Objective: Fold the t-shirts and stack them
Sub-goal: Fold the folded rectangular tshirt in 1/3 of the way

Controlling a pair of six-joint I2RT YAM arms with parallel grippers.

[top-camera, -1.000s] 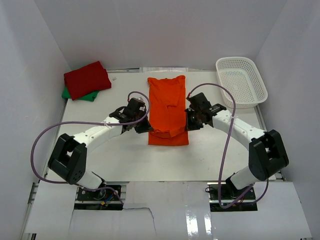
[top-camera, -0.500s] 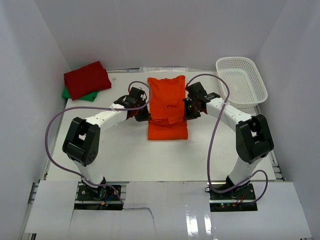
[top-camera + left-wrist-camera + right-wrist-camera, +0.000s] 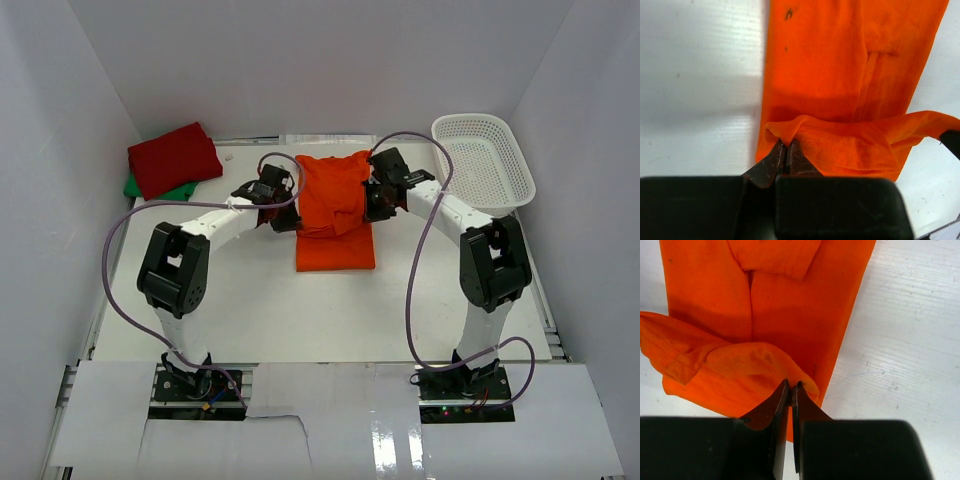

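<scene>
The bright orange t-shirt (image 3: 335, 215) lies as a long narrow strip in the middle of the table, its near end lifted and carried back over the rest. My left gripper (image 3: 287, 221) is shut on the left corner of that lifted hem (image 3: 790, 131). My right gripper (image 3: 374, 211) is shut on the right corner (image 3: 795, 377). Between the two the hem sags in a loose fold (image 3: 855, 142). At the far left the deep red t-shirt (image 3: 174, 158) lies folded on top of the green t-shirt (image 3: 178, 191).
A white mesh basket (image 3: 482, 163) stands at the far right corner. White walls close in the table on three sides. Purple cables loop off both arms over the table (image 3: 250, 300).
Both grippers have carried the orange shirt's near hem away from the arm bases, toward the far end. The folded-over part now reaches further up the shirt, and both arms are stretched out more.
</scene>
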